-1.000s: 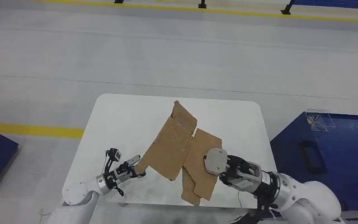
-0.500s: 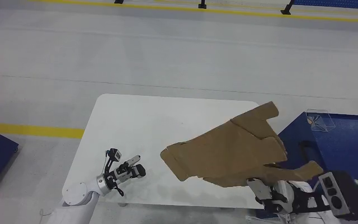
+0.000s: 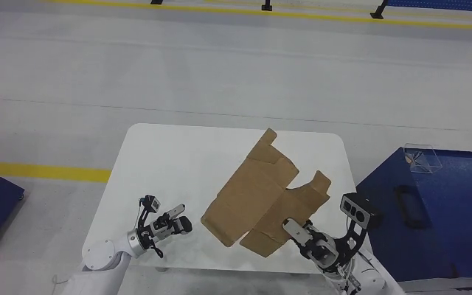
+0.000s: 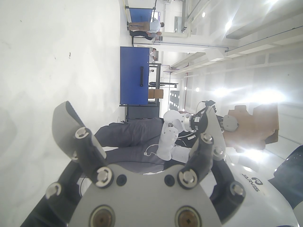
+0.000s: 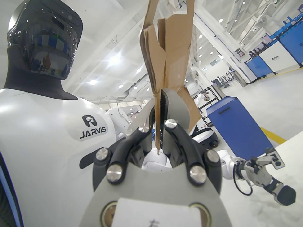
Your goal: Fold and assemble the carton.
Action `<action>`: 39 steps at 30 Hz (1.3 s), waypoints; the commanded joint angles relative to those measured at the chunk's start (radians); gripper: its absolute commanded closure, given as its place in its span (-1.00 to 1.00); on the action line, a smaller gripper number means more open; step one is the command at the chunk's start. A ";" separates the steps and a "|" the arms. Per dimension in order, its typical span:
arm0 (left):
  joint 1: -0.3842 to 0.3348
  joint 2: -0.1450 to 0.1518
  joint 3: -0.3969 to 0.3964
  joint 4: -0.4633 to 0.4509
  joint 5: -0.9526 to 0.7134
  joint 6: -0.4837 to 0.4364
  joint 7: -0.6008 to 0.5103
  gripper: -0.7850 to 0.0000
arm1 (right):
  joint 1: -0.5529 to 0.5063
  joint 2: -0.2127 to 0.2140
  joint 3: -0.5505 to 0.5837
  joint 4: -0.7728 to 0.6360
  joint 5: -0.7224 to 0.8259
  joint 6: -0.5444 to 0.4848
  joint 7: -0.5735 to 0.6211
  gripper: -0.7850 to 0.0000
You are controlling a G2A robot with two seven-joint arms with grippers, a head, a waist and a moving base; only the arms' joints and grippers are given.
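The carton [image 3: 259, 193] swings back from beyond the table's [image 3: 162, 158] right edge to over its right half, apart now from the left gripper [image 3: 178, 220]; the right gripper [image 3: 293, 228], clamping it, returns to the table's near edge.

Carton [image 3: 254, 193]: matt corrugated cardboard. Table [image 3: 169, 158]: smooth white. Right tool [image 5: 160, 94]: shiny metal screws.

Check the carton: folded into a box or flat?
Flat, not boxed. The carton is a collapsed cardboard sheet with flaps sticking out; the right gripper pinches its edge, layers pressed together.
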 commanded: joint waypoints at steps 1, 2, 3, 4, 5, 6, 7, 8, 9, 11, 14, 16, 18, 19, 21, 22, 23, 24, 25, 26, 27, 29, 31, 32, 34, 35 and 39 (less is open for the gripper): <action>0.000 0.000 0.000 0.000 0.000 0.000 0.000 -1.00 | 0.000 0.000 0.000 0.000 0.000 0.000 0.000 1.00; 0.000 0.000 0.000 0.000 0.000 0.000 0.000 -1.00 | -0.005 -0.001 -0.008 -0.010 0.031 0.008 -0.014 1.00; 0.000 0.000 0.000 0.000 0.000 0.000 0.000 -1.00 | -0.012 -0.002 -0.028 -0.027 0.093 0.017 -0.018 1.00; 0.000 0.000 0.000 0.000 0.000 0.000 0.000 -1.00 | -0.014 -0.002 -0.059 -0.054 0.199 0.028 -0.013 1.00; 0.000 0.000 0.000 0.000 0.000 0.000 0.000 -1.00 | -0.009 -0.002 -0.089 -0.080 0.317 0.033 0.006 1.00; 0.000 0.000 0.000 0.000 0.000 0.000 0.000 -1.00 | -0.003 0.000 -0.121 -0.101 0.442 0.046 0.044 1.00; 0.000 0.000 0.000 0.000 0.000 0.000 0.000 -1.00 | 0.000 0.000 -0.168 -0.139 0.608 0.070 0.088 1.00; 0.000 0.000 0.000 0.000 0.000 0.000 0.000 -1.00 | 0.013 0.001 -0.193 -0.155 0.752 0.100 0.152 1.00; 0.000 0.000 0.000 0.000 0.000 0.000 0.000 -1.00 | 0.022 0.001 -0.222 -0.177 0.924 0.142 0.224 1.00; 0.000 0.000 0.000 0.000 0.000 0.000 0.000 -1.00 | 0.037 -0.004 -0.244 -0.188 1.256 0.245 0.389 1.00; 0.000 0.000 0.000 0.000 0.000 0.000 0.000 -1.00 | 0.022 -0.018 -0.258 -0.157 1.723 0.503 0.612 1.00; 0.000 0.000 0.000 0.000 0.000 0.000 0.000 -1.00 | 0.011 -0.026 -0.272 -0.126 1.945 0.718 0.695 1.00; 0.000 0.000 0.000 0.000 0.000 0.000 0.000 -1.00 | 0.005 -0.033 -0.299 -0.101 2.118 0.918 0.696 1.00; 0.000 0.000 0.000 0.000 0.000 0.000 0.000 -1.00 | 0.003 -0.037 -0.316 -0.091 2.186 1.006 0.681 1.00; 0.000 0.000 0.000 0.000 0.000 0.000 0.000 -1.00 | 0.006 -0.044 -0.338 -0.067 2.281 1.122 0.644 1.00; 0.000 0.000 0.000 0.000 0.000 0.000 0.000 -1.00 | 0.006 -0.048 -0.352 -0.059 2.324 1.165 0.625 1.00; 0.000 0.000 0.000 0.000 0.000 0.000 0.000 -1.00 | 0.011 -0.052 -0.356 -0.049 2.344 1.184 0.610 1.00; 0.000 0.000 0.000 0.000 0.000 0.000 0.000 -1.00 | 0.015 -0.056 -0.360 -0.041 2.346 1.189 0.598 1.00; 0.000 0.000 0.000 0.000 0.000 0.000 0.000 -1.00 | 0.018 -0.060 -0.367 -0.039 2.341 1.195 0.591 1.00; 0.000 0.000 0.000 0.000 0.000 0.000 0.000 -1.00 | 0.021 -0.064 -0.369 -0.034 2.328 1.192 0.588 1.00; 0.000 0.000 0.000 0.000 0.000 0.000 0.000 -1.00 | 0.024 -0.067 -0.366 -0.029 2.302 1.177 0.589 1.00; 0.000 0.000 0.000 0.000 0.000 0.000 0.000 -1.00 | 0.030 -0.072 -0.345 -0.024 2.225 1.118 0.608 1.00; 0.000 0.000 0.000 0.000 0.000 0.000 0.000 -1.00 | 0.040 -0.073 -0.304 -0.012 2.032 0.986 0.631 1.00; 0.000 0.000 0.000 0.000 0.000 0.000 0.000 -1.00 | 0.044 -0.072 -0.274 -0.002 1.917 0.894 0.647 1.00; 0.000 0.000 0.000 0.000 0.000 0.000 0.000 -1.00 | 0.039 -0.072 -0.228 0.005 1.763 0.760 0.664 1.00; 0.000 0.000 0.000 0.000 0.000 0.000 0.000 -1.00 | 0.037 -0.071 -0.198 0.009 1.710 0.719 0.670 1.00; 0.000 0.000 0.000 0.000 0.000 0.000 0.000 -1.00 | 0.022 -0.056 -0.042 0.079 1.426 0.591 0.748 1.00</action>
